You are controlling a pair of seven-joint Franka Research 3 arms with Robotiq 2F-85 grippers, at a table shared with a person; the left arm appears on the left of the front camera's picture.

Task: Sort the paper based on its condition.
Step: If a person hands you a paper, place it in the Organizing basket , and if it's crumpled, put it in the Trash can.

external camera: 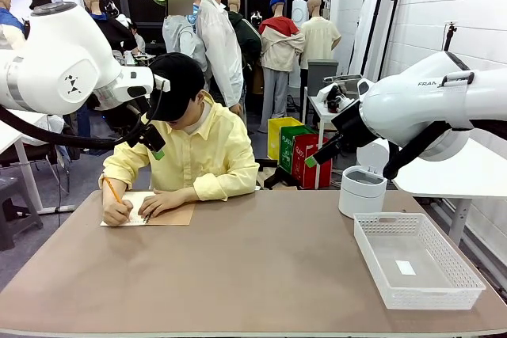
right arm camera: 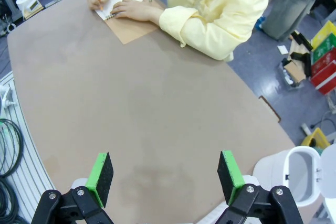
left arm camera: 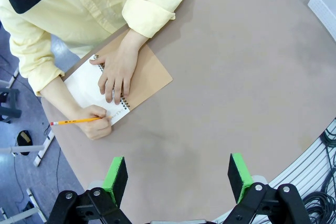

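Observation:
No loose paper is in view. At the far left of the table, a person in a yellow shirt writes with a pencil (left arm camera: 76,121) on the white page of a spiral notebook (external camera: 162,213) with a tan cover (left arm camera: 152,77). One hand rests flat on the page. My left gripper (external camera: 156,146) hangs open in the air above and in front of the person, and its green pads (left arm camera: 116,178) stand wide apart over bare table. My right gripper (external camera: 315,157) is also raised and open, and its pads (right arm camera: 101,178) have nothing between them.
A white mesh basket (external camera: 432,297) sits at the right front of the brown table (external camera: 261,267), with a small white slip inside. A white lidded bin (external camera: 362,189) stands behind it at the far right edge. Cables lie coiled beside the table's near side (right arm camera: 10,145).

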